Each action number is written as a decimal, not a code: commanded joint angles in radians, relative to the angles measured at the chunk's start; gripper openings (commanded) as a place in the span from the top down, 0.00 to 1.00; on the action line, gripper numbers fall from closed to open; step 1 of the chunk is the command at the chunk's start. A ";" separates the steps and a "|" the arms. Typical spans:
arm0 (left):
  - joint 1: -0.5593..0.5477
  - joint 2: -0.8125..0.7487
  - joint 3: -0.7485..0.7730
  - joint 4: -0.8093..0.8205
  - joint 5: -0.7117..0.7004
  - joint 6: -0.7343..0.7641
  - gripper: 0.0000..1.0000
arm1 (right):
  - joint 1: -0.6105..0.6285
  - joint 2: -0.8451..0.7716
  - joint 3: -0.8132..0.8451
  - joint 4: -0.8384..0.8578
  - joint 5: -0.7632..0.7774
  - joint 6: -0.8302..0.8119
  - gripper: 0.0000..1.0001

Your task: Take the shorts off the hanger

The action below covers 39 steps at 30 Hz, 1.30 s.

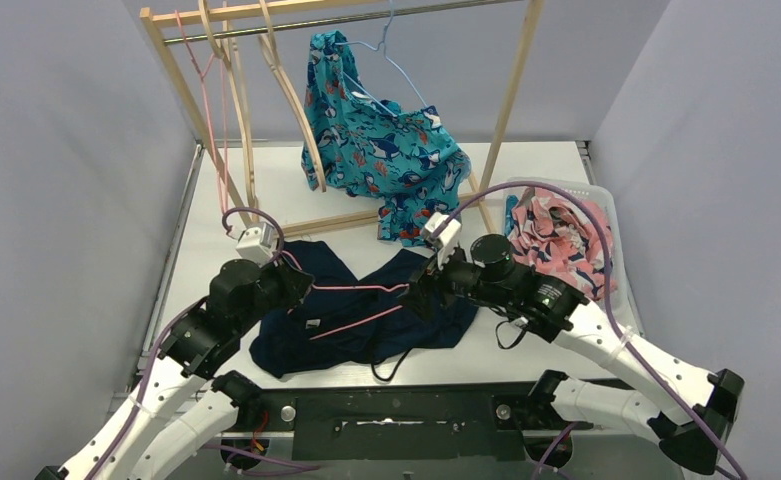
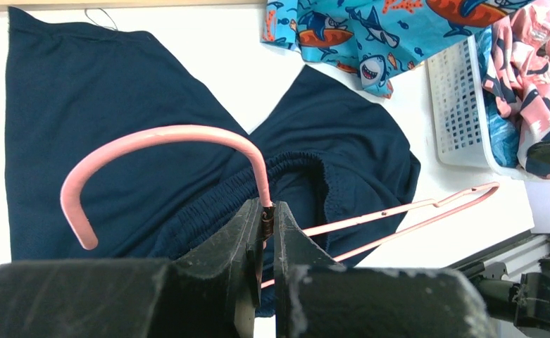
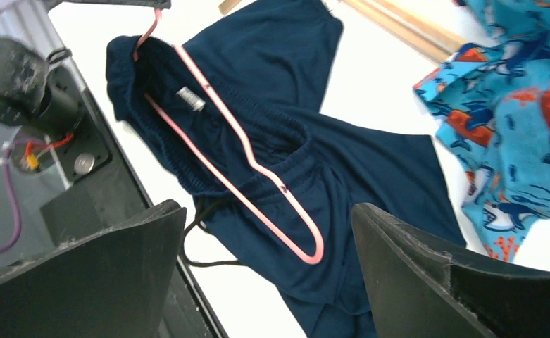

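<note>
The dark navy shorts (image 1: 366,325) lie spread on the white table, also in the left wrist view (image 2: 117,120) and the right wrist view (image 3: 370,162). A pink wire hanger (image 1: 358,305) lies across their waistband. My left gripper (image 2: 267,215) is shut on the hanger's neck just below the hook (image 2: 152,141); it shows in the top view (image 1: 301,285). My right gripper (image 3: 268,239) is open and empty, above the hanger's far end (image 3: 307,246) and the navy fabric; it shows in the top view (image 1: 421,290). The teal shark shorts (image 1: 386,145) hang on a blue hanger on the rack.
A wooden rack (image 1: 511,90) with bare wooden hangers (image 1: 291,95) stands at the back. A white basket (image 1: 611,215) at the right holds the pink-and-navy floral shorts (image 1: 556,240). A dark metal base plate (image 1: 396,415) runs along the near edge.
</note>
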 commanded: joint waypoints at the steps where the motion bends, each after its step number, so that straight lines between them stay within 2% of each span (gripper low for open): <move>1: 0.003 -0.007 -0.003 0.060 0.055 0.013 1.00 | -0.006 0.072 0.078 -0.046 -0.190 -0.082 0.12; 3: 0.004 -0.023 -0.013 0.058 0.066 0.005 1.00 | -0.004 0.128 0.109 -0.081 -0.242 -0.098 0.15; 9: 0.003 -0.077 -0.052 0.053 0.080 -0.019 1.00 | -0.004 0.234 0.133 -0.160 -0.241 -0.156 0.25; 13: 0.003 -0.087 -0.067 0.024 0.057 -0.034 1.00 | -0.006 0.251 0.127 -0.212 -0.171 -0.215 0.41; 16: 0.003 -0.093 -0.077 0.020 0.045 -0.041 1.00 | -0.010 0.222 0.119 -0.209 -0.170 -0.200 0.61; 17: 0.004 -0.094 -0.079 0.018 0.041 -0.042 1.00 | -0.010 0.201 0.106 -0.185 -0.178 -0.187 0.72; 18: 0.003 -0.094 -0.085 0.015 0.035 -0.041 1.00 | -0.010 0.176 0.089 -0.162 -0.187 -0.179 0.91; 19: 0.003 -0.093 -0.089 0.006 0.022 -0.050 1.00 | -0.010 0.149 0.072 -0.140 -0.192 -0.166 0.99; 21: 0.005 -0.089 -0.088 -0.006 0.003 -0.065 1.00 | -0.010 0.094 0.029 -0.093 -0.191 -0.123 1.00; 23: 0.005 -0.086 -0.082 -0.013 -0.003 -0.074 0.89 | -0.012 0.040 -0.005 -0.066 -0.192 -0.076 1.00; 25: 0.005 -0.089 -0.086 -0.014 -0.008 -0.082 0.82 | -0.010 -0.010 -0.033 -0.047 -0.198 -0.029 1.00; 28: 0.005 -0.090 -0.089 -0.013 -0.006 -0.101 0.48 | -0.011 -0.075 -0.058 -0.047 -0.177 0.033 1.00; 31: 0.004 -0.090 -0.081 0.002 0.045 -0.069 0.29 | -0.012 -0.114 -0.040 -0.139 -0.094 0.081 1.00; 33: 0.005 -0.093 -0.078 0.015 0.072 -0.056 0.24 | -0.012 -0.129 -0.012 -0.241 -0.027 0.108 1.00; 35: 0.004 -0.099 -0.077 0.030 0.112 -0.042 0.23 | -0.012 -0.160 -0.003 -0.301 0.016 0.154 1.00; 37: 0.005 -0.103 -0.082 0.045 0.144 -0.037 0.22 | -0.011 -0.210 -0.018 -0.313 0.030 0.186 1.00; 39: 0.004 -0.107 -0.087 0.076 0.237 -0.004 0.22 | -0.011 -0.253 -0.044 -0.293 0.031 0.201 1.00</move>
